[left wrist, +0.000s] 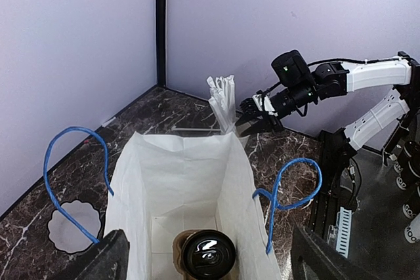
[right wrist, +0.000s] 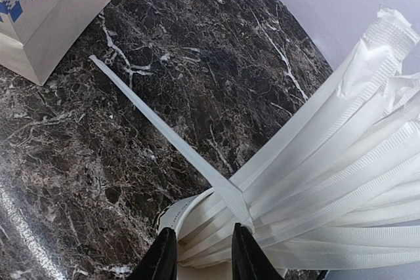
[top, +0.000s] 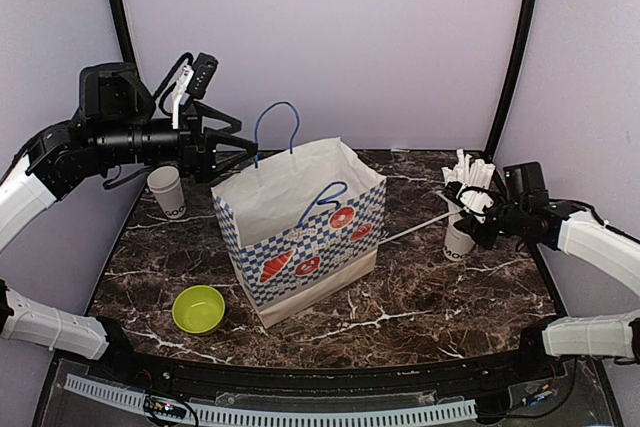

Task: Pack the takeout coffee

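Note:
A takeout coffee (left wrist: pixel 209 254) with a black lid stands upright at the bottom of the white paper bag (left wrist: pixel 177 181), which has blue checks and blue handles (top: pixel 300 237). My left gripper (left wrist: pixel 207 240) hangs open above the bag's mouth, holding nothing; in the top view it sits at the bag's upper left (top: pixel 235 152). A white lettered cup (top: pixel 167 192) with no lid showing stands at the back left. My right gripper (right wrist: pixel 200 254) is over the straw cup (right wrist: pixel 172 218), jaws slightly apart around the straws (right wrist: pixel 341 162). One loose straw (right wrist: pixel 151 122) slants out toward the bag, its end against one finger.
A green bowl (top: pixel 198 309) sits front left of the bag. A white scalloped bowl (left wrist: pixel 74 227) lies beside the bag on its far side. The straw cup (top: pixel 458 237) stands at the right of the marble table (top: pixel 430 297). The back and side walls are close.

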Robot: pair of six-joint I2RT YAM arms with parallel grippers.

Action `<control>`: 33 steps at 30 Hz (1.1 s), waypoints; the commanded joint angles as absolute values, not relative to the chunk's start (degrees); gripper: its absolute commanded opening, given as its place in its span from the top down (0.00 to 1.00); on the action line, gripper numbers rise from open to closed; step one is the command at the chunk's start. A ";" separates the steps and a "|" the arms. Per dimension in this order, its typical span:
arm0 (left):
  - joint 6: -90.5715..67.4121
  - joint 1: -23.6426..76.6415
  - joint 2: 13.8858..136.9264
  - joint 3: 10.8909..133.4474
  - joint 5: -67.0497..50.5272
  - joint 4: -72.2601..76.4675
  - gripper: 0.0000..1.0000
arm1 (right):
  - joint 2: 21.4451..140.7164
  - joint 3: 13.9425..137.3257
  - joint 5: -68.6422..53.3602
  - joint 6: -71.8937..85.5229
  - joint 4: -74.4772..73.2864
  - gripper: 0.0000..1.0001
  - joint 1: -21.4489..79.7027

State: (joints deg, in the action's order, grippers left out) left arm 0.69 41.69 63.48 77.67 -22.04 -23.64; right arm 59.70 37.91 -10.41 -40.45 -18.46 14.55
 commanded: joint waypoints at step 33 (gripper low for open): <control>-1.22 41.93 55.76 71.63 -19.27 -21.96 0.13 | 81.34 63.59 8.91 -54.17 -43.75 0.52 36.88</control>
